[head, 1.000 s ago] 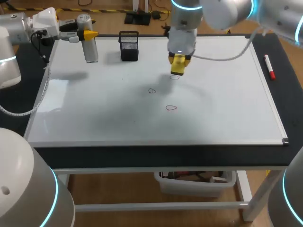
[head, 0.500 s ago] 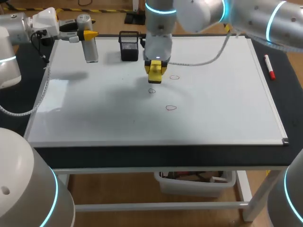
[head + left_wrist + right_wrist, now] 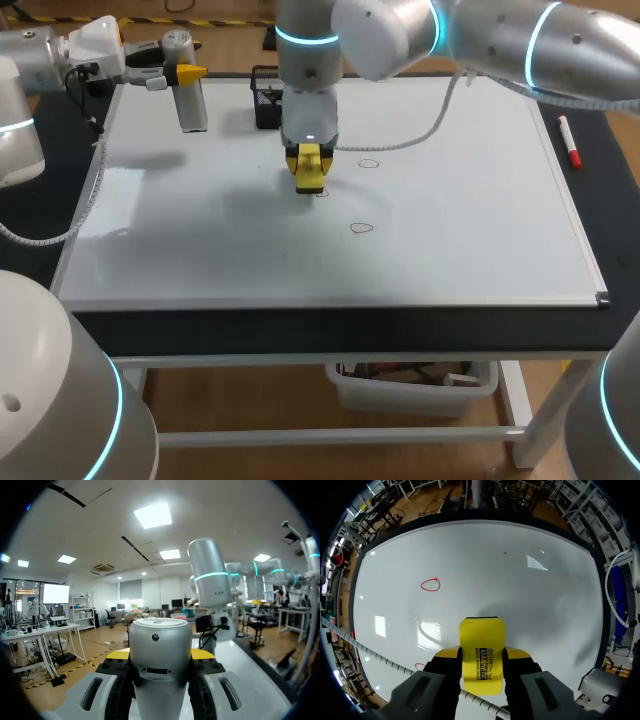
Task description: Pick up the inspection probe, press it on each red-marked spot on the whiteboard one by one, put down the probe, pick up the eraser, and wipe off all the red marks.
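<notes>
Wiping step: my right claw clamped on the eraser at a red mark, left claw gripping the probe; next, press and rub.

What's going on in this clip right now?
The right pincer grips the yellow eraser down at the whiteboard, beside the middle one of three red marks. The left pincer holds the inspection probe at the board's far left corner. No mark is wiped yet.
</notes>
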